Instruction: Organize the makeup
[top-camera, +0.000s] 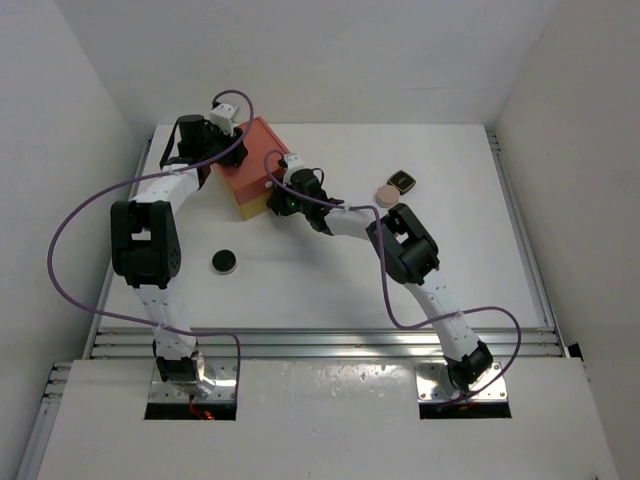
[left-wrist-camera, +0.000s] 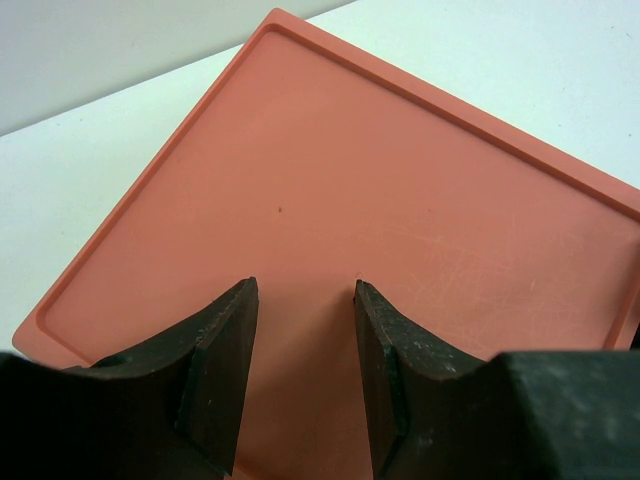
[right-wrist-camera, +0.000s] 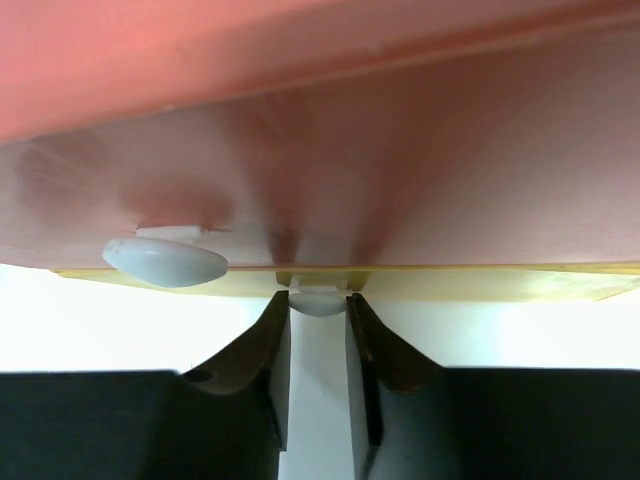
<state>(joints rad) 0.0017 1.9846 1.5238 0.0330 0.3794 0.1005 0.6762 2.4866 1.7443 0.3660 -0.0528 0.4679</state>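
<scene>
A black round disc (top-camera: 224, 261) lies on the table near the left arm. A round peach-pink compact (top-camera: 386, 192) and a small black squarish compact (top-camera: 402, 181) lie together at the right. The white tubes are out of view. My left gripper (top-camera: 222, 150) is open and empty, with its fingertips (left-wrist-camera: 238, 300) just over the orange top of the drawer box (left-wrist-camera: 380, 190). My right gripper (top-camera: 272, 192) is at the box's front. In the right wrist view, the right gripper (right-wrist-camera: 318, 302) is shut on the small white knob (right-wrist-camera: 318, 299) of the yellow lower drawer.
The orange and yellow drawer box (top-camera: 255, 160) stands at the back left centre. A second white knob (right-wrist-camera: 165, 262) sits on its front, to the left of the held one. White walls enclose the table, and a metal rail (top-camera: 320, 340) runs along the near edge.
</scene>
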